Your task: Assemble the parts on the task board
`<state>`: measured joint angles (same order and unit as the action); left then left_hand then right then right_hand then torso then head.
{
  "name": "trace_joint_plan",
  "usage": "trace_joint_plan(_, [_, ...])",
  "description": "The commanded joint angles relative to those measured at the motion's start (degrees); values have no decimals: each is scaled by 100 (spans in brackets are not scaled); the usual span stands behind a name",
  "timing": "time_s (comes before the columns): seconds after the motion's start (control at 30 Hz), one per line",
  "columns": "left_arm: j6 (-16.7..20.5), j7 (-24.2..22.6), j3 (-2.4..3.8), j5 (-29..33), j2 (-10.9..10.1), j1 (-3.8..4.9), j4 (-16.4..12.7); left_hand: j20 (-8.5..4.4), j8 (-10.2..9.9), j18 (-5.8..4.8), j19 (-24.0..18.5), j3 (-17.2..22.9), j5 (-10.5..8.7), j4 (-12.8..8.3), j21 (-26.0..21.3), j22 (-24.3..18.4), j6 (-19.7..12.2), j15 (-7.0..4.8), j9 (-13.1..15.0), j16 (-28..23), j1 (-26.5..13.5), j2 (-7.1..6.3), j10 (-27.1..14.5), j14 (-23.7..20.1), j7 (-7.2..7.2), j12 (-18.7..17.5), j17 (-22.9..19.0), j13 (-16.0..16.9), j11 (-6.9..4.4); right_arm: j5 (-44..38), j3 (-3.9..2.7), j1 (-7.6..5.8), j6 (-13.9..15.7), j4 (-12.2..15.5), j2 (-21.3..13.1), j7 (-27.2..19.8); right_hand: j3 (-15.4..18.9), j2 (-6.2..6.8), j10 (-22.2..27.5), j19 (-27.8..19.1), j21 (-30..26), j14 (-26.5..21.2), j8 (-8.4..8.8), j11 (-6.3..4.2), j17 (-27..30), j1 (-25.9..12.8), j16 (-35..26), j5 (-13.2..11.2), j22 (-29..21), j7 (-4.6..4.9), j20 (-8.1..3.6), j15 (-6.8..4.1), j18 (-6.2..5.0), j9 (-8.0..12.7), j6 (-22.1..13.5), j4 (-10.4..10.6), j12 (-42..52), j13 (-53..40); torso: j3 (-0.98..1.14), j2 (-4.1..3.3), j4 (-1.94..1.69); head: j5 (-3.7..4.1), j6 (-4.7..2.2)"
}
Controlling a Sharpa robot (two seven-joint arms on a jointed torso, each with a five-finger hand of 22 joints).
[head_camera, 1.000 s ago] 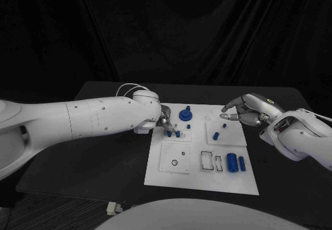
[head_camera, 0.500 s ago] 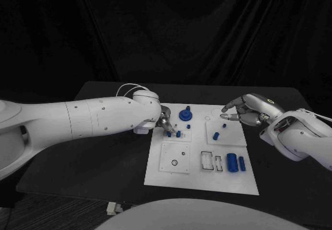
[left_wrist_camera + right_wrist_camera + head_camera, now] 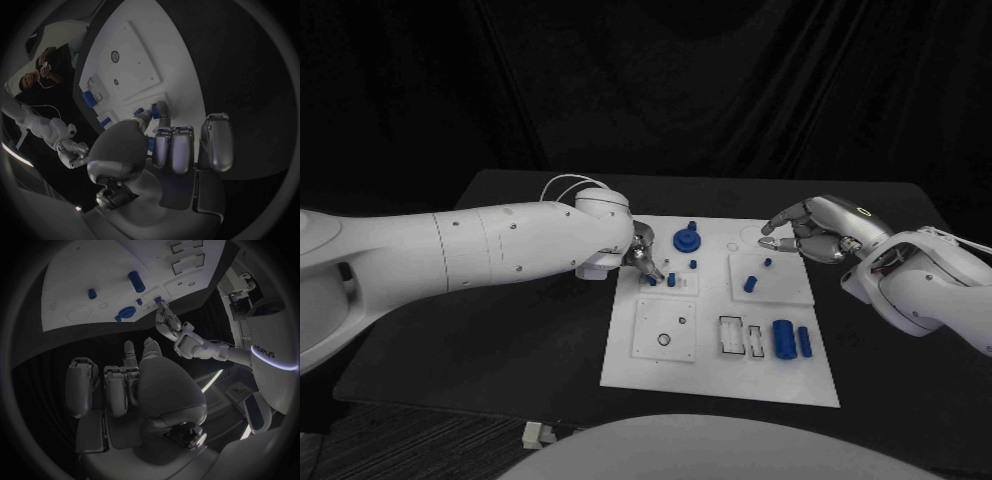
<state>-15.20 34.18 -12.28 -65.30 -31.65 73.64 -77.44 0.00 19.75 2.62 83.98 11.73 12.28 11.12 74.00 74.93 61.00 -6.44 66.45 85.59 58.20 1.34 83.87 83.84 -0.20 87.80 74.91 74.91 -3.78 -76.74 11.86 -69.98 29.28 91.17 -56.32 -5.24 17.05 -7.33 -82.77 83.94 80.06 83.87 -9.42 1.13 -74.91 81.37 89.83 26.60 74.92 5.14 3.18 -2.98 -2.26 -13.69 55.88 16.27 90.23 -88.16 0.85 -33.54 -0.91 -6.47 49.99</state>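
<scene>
Two hands over the task board (image 3: 718, 375), each at its far end.

The left hand (image 3: 643, 255) pinches a small blue part (image 3: 653, 280) between its fingertips at the board's left edge, just beside another blue peg (image 3: 672, 279); a second ago that hand sat just as high. The right hand (image 3: 808, 235) hovers over the board's right corner with its fingers curled and nothing visible in them, unmoved. The board lies mid-surface.

dim scene, black backdrop | my wrist views fisheye, edges bent, dark rim | my near fingers soft-focus
</scene>
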Motion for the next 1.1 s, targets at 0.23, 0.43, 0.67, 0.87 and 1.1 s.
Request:
trace_joint_plan(0.23, [-88, -57, 5, 27, 24, -11, -11, -21, 26, 43, 99, 66, 350, 12, -10, 1104, -28, -40, 50, 12, 75, 30, 535, 503, -6, 5, 1103, 1368, -48, -33, -3, 16, -29, -3, 3, 74, 16, 14, -723, 53, -37, 613, 26, -98, -1509, 60, 17, 37, 1167, -1, 3, -22, -32, 6, 36, -34, -23, -184, 1, -1, -1, -7, 1])
trace_joint_plan(0.43, [-111, -58, 5, 52, 36, -11, -4, -24, 41, 40, 104, 88, 411, 30, 4, 1108, 13, -43, 63, 37, 75, 48, 540, 510, -14, 18, 1126, 1376, -56, -33, -3, 17, -30, -16, 6, 77, 16, 14, -723, 53, -37, 613, 26, -98, -1509, 60, 17, 37, 1167, -1, 3, -22, -32, 6, 36, -34, -23, -184, 1, 1, -2, -8, 1])
trace_joint_plan(0.67, [-140, -57, 5, 76, 58, -12, 12, -28, 56, 38, 109, 97, 447, 53, 17, 1111, 67, -48, 73, 50, 62, 47, 544, 514, -26, 28, 1138, 1383, -62, -33, -3, 17, -29, -19, 5, 76, 15, 14, -723, 50, -44, 613, 27, -96, -1509, 73, 17, 49, 1165, 1, 3, -22, -34, 6, 37, -33, -23, -184, 1, -2, 0, -16, 1])
trace_joint_plan(0.87, [-158, -54, 5, 84, 80, -13, 36, -38, 56, 35, 119, 76, 325, 149, 35, 1116, 159, -62, 71, 67, -15, 31, 551, 520, -41, 45, 1155, 1394, -77, -33, -3, 18, -31, -23, 8, 73, 14, 14, -723, 52, -41, 613, 27, -96, -1509, 77, 17, 52, 1166, 0, 3, -22, -33, 6, 37, -34, -23, -184, 3, 0, -3, -13, 1])
trace_joint_plan(1.1, [-210, -48, 5, 86, 102, -14, 66, -51, 34, 30, 132, -22, 137, 408, 64, 1122, 255, -72, 77, 83, -205, 23, 557, 527, -55, 58, 1170, 1402, -88, -33, -3, 20, -36, -28, 9, 71, 12, 15, -723, 52, -41, 613, 27, -96, -1509, 86, 17, 60, 1166, 0, 3, -21, -33, 7, 38, -37, -23, -184, 1, 0, -1, -18, 1])
